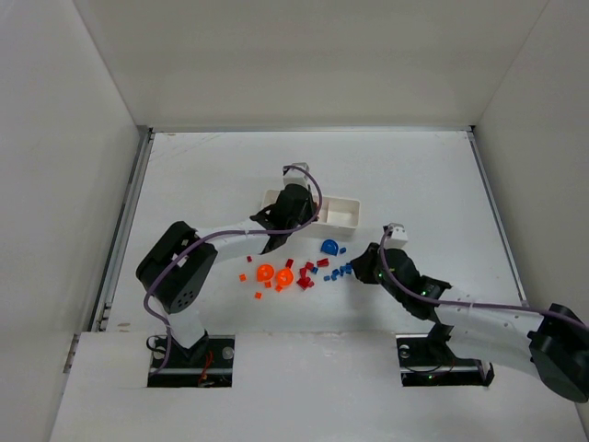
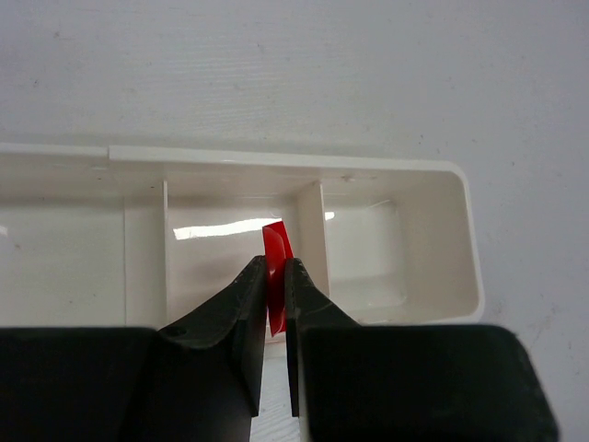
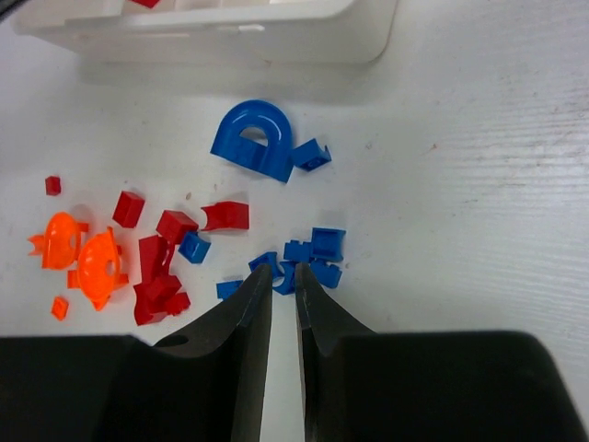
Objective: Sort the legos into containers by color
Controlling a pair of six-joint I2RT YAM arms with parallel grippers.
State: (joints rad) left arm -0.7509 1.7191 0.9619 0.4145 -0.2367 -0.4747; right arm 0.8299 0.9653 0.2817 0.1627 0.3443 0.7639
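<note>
My left pincer (image 2: 276,276) is clenched on a thin red brick (image 2: 276,250), which sticks up tilted from between the fingertips. It hangs over the white tray (image 2: 276,158), above the middle compartment (image 2: 216,267) and close to the divider on that compartment's right side; I can't tell whether the brick touches the floor. The compartments seen from the left wrist look bare. My right pincer (image 3: 276,273) is a little above the table (image 3: 479,184), jaws nearly together with only a thin slit. The tips are by the cluster of small blue bricks (image 3: 322,247); I can't tell if one is nipped or touched at all. Beyond that lies a bigger blue arch piece (image 3: 253,138) with a small blue brick just beside it, near the tray's wall. Left of the tips is a pile of red bricks (image 3: 156,276), then two orange rounded pieces (image 3: 97,262) side by side with small orange bits near them. All loose pieces lie on the table just in front of the tray.
</note>
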